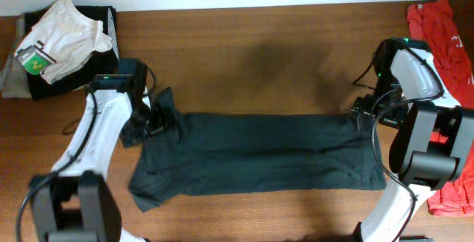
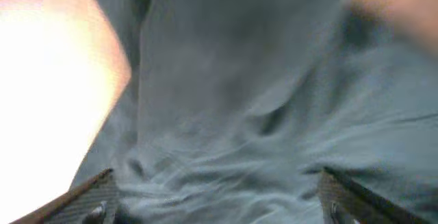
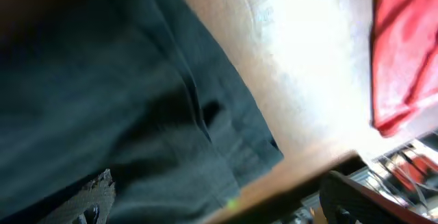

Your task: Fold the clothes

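Overhead, the black T-shirt (image 1: 259,153) lies in a long band, the left gripper (image 1: 158,120) at its left end, the right gripper (image 1: 364,112) at its right end. Left wrist: the fingers (image 2: 96,196) are spread wide over its wrinkled cloth, released. Right wrist: the fingers (image 3: 92,193) are likewise apart above its hem, with the red T-shirt (image 3: 404,53) beyond.

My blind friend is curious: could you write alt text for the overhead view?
A dark T-shirt, folded into a long band, lies across a wooden table, the left arm at one end and the right arm at the other. A red garment lies at the right edge, a white-and-black pile at top left.
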`<control>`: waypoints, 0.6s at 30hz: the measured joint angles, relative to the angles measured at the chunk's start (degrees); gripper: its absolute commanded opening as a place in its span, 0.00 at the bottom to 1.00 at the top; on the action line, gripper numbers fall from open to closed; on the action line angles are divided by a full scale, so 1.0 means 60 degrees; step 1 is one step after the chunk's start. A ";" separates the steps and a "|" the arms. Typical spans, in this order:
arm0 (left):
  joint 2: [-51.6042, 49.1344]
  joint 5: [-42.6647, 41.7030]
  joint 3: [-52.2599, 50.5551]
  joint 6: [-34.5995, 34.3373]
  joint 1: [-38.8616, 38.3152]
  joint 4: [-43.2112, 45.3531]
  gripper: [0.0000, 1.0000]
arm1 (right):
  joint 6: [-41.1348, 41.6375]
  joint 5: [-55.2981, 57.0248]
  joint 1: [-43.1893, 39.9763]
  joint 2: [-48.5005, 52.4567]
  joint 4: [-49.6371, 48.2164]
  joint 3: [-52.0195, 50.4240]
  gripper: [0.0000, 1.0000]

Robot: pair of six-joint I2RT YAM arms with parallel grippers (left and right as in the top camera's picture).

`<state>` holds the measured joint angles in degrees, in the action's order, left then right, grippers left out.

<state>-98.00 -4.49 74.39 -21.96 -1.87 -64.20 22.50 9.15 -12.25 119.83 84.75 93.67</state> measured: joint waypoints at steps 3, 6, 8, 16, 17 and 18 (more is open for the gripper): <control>0.0219 0.0000 0.0102 0.0270 0.0000 0.0987 0.78 | -0.0004 -0.0280 -0.0015 0.0000 -0.0175 0.0015 0.99; -0.0106 -0.0007 0.0102 0.0444 0.0040 0.1479 0.85 | -0.0004 -0.0430 -0.0015 0.0000 -0.0175 0.0015 0.99; -0.0667 -0.0007 0.0102 0.0608 0.0157 0.1577 0.85 | -0.0004 -0.0466 -0.0015 0.0000 -0.0178 0.0015 0.99; -0.1785 -0.0007 0.0102 0.1264 0.0270 0.2073 0.20 | -0.0004 -0.0503 -0.0015 0.0000 -0.0175 0.0015 0.99; -0.1785 -0.0007 0.0102 0.1279 0.0273 0.2058 0.03 | 0.0000 -0.0503 -0.0015 0.0000 -0.0178 0.0015 0.99; -0.1785 -0.0004 0.0102 0.1337 0.0273 0.2029 0.01 | 0.0004 -0.0503 -0.0015 0.0000 -0.0178 0.0015 0.99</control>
<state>-108.71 -4.51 75.00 -13.93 -0.23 -52.03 22.52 6.13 -12.34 119.83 83.68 93.76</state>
